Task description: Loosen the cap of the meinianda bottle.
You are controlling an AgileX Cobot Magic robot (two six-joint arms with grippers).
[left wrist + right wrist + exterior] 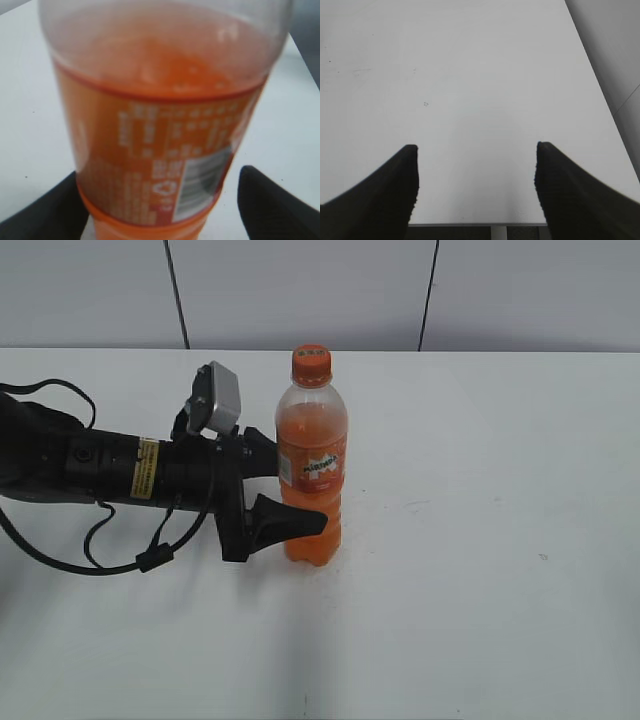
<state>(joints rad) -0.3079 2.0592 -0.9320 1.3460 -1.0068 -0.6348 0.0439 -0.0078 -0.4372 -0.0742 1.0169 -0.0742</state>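
The meinianda bottle (312, 445) stands upright on the white table, filled with orange drink, its orange cap (311, 363) on top. My left gripper (298, 490) reaches in from the left and straddles the bottle's lower half, one finger in front of it and one behind. In the left wrist view the bottle (160, 115) fills the frame. The left finger (55, 210) sits against its side, and a strip of table shows between the bottle and the right finger (272, 205), so this gripper is open. My right gripper (476, 150) is open over bare table, out of the exterior view.
The white table (480, 540) stretches to the right of the bottle and in front of it. A grey panelled wall (300, 290) runs along the back. The left arm's cables (100, 540) loop in the air around the arm at the left. A table edge (470, 224) lies just below the right gripper.
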